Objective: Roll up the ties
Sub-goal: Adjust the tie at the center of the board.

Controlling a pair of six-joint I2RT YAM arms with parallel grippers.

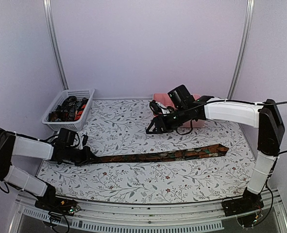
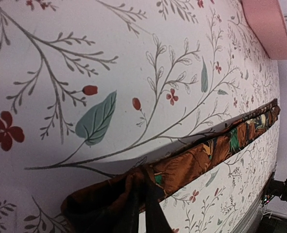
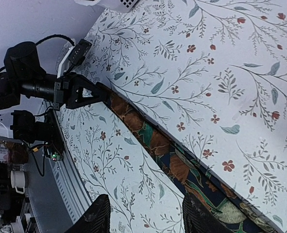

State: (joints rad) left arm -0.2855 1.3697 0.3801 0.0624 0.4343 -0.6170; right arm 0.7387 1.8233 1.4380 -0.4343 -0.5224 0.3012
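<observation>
While one tie (image 1: 162,156) lies flat | left tool (image 1: 87,156) clamped on it | right tool (image 1: 152,129) apart | one basket (image 1: 63,125)

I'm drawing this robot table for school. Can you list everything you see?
long tie: one, brown and orange with green bits, lying flat across the table's middle
bundled ties: several, count unclear, dark and orange-red, inside the basket
basket: one, white mesh, far left corner
tray: one, pink, far side, partly behind the right arm
tablecloth: one, white with leaves and red flowers, covering the table
left gripper: one, black, shut on the long tie's narrow end
right gripper: one, black, open, empty, above the cloth
</observation>
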